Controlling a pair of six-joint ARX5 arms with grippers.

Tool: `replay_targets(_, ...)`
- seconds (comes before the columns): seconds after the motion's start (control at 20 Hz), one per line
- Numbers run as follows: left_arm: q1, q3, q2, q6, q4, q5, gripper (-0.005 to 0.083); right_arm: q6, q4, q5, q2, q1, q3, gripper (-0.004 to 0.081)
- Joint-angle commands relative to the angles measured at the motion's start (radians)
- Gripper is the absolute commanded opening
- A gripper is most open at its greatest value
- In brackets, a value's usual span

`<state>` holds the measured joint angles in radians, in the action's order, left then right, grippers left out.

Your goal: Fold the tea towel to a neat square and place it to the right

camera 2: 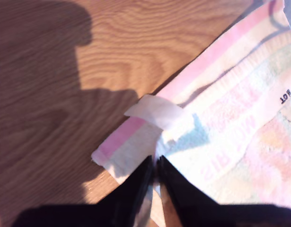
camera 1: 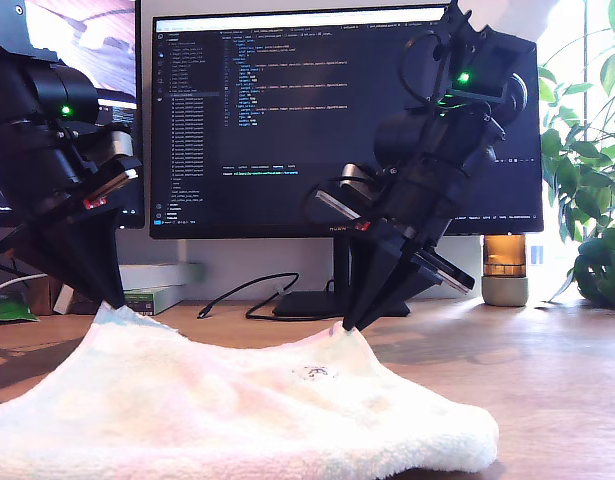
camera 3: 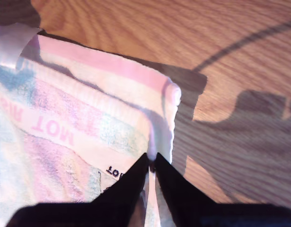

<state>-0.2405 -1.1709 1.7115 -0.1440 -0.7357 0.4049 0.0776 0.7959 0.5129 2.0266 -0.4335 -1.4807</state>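
**Desk:** What have we got?

**Photographer:** Two black arms stoop over a tea towel [camera 1: 237, 410] spread on a wooden surface [camera 1: 547, 370], a lit monitor [camera 1: 287, 120] behind them. My first hand [camera 2: 155, 163] is pressed together on a pinch of cloth at the corner beside the white tag [camera 2: 154, 111]. My second hand [camera 3: 152, 161] is nipped onto the other corner of the same edge.

**Desk:** Where does the towel sit?

**Photographer:** At six o'clock in the exterior view, fluffy side up. Its far edge is tented into two peaks, one at about nine o'clock and one near the centre, each under an arm's tip. I can't say which arm is which there.

**Desk:** Why hold both corners?

**Photographer:** My reading: with a corner in each hand the edge stays taut and level, so it can be laid down as one straight line for a first fold. The near half rests flat to anchor it. The towel is only doubled over so far, so the squaring and placing look to be ahead.
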Motion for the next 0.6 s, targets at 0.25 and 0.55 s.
replay_targets(0.25, 0.005, -0.008, -0.005, -0.022, -0.053, 0.01, -0.0024, -0.016, -0.001, 0.003, 0.02, -0.004, 0.008, -0.0013)
replay_targets(0.55, 0.031, -0.01, -0.074, -0.021, -0.069, 0.01, -0.0024, -0.026, 0.002, 0.04, 0.02, -0.002, -0.028, -0.0013)
